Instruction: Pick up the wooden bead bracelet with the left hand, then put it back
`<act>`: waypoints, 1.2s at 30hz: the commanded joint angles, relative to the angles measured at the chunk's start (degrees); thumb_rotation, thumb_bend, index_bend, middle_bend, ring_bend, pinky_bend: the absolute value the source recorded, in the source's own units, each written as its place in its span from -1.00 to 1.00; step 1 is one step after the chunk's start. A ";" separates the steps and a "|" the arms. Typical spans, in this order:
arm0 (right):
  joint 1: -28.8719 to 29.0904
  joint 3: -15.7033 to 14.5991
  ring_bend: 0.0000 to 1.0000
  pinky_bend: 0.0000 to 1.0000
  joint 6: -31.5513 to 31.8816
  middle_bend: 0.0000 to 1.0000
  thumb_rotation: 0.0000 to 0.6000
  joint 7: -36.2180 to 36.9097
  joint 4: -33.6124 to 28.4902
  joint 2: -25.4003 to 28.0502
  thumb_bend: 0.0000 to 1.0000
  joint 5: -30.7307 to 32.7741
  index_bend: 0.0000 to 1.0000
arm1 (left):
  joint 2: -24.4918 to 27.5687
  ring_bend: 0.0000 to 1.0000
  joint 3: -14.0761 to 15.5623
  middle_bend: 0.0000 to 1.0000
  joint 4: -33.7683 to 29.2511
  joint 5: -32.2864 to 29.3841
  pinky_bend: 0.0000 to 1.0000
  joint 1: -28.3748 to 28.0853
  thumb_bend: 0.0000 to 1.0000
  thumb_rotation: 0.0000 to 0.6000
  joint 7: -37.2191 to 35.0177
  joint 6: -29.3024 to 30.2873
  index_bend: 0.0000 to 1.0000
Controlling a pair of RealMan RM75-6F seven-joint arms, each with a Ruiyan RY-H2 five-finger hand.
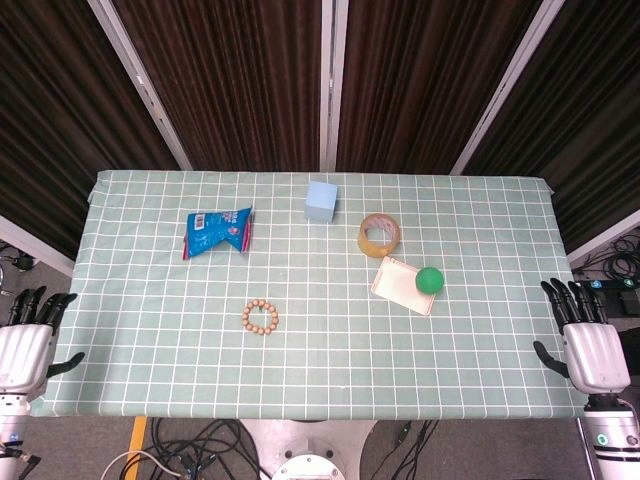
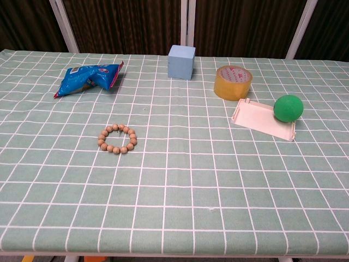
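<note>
Fingers [image 1: 35, 302] of left hand [image 1: 25, 345] spread, empty, parked off the table [image 1: 150, 380] edge; right hand [image 1: 590, 350] likewise. Bracelet [image 1: 260, 317] lies flat, untouched, within left reach, pickup not begun.

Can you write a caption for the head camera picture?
Both hands, left hand and right hand, wait open beside the table while the bead bracelet lies untouched.

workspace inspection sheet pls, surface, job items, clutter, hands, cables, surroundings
surface: table under green checked cloth
job's things: wooden bead bracelet flat, untouched
clutter: blue snack bag, blue cube, tape roll, white tray with green ball at its edge
hands: left hand and right hand open beside the table, holding nothing
cables: on the floor below the near edge
surroundings: dark curtains
</note>
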 commanded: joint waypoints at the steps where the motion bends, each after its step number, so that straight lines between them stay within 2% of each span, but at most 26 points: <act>1: 0.16 0.09 -1.00 -1.00 -0.07 -0.90 1.00 -0.03 -0.12 -0.09 -0.69 -0.02 -1.00 | -0.26 -0.93 0.02 -0.67 0.08 -0.03 -1.00 0.01 -1.00 1.00 -0.67 0.12 -0.68; 9: -0.17 0.03 -1.00 -1.00 0.93 -0.89 1.00 0.90 0.06 -0.11 -0.68 -0.48 -1.00 | 0.24 -0.93 0.12 -0.67 -0.23 1.59 -1.00 -0.06 -1.00 1.00 -1.93 0.97 -0.68; 13: -0.53 0.15 -1.00 -1.00 1.91 -0.89 1.00 1.41 0.02 0.43 -0.68 -0.74 -1.00 | 0.65 -0.92 0.06 -0.65 -0.03 4.53 -0.99 -1.58 -1.00 1.00 -2.80 0.77 -0.65; 15: -0.59 0.43 -1.00 -1.00 2.54 -0.90 1.00 1.49 -0.18 0.98 -0.68 -1.03 -1.00 | 0.80 -0.84 -0.16 -0.57 0.80 7.49 -0.93 -3.41 -1.00 1.00 -2.95 0.44 -0.57; 18: -0.53 0.96 -1.00 -1.00 3.38 -0.90 1.00 1.36 -0.66 1.94 -0.68 -1.44 -1.00 | 1.64 -0.61 0.08 -0.39 1.63 11.76 -0.77 -7.39 -1.00 1.00 -4.82 -2.79 -0.45; 22: -0.51 1.47 -1.00 -1.00 3.96 -0.90 1.00 1.09 -1.67 3.14 -0.68 -1.48 -1.00 | 1.67 -0.59 0.11 -0.35 2.50 17.20 -0.72 -13.65 -1.00 1.00 -9.37 -7.39 -0.38; 29: -0.60 1.46 -1.00 -1.00 3.62 -0.90 1.00 1.25 -2.94 4.26 -0.68 -1.00 -1.00 | -4.52 -0.55 -0.14 -0.23 7.23 23.97 -0.70 -24.91 -0.87 1.00 -10.96 -15.91 -0.24; 36: -1.04 1.01 -1.00 -1.00 3.30 -0.90 1.00 1.60 -3.29 4.24 -0.68 -0.34 -1.00 | -12.04 -0.55 0.11 -0.22 12.00 25.34 -0.70 -31.22 -0.75 1.00 -8.19 -21.29 -0.23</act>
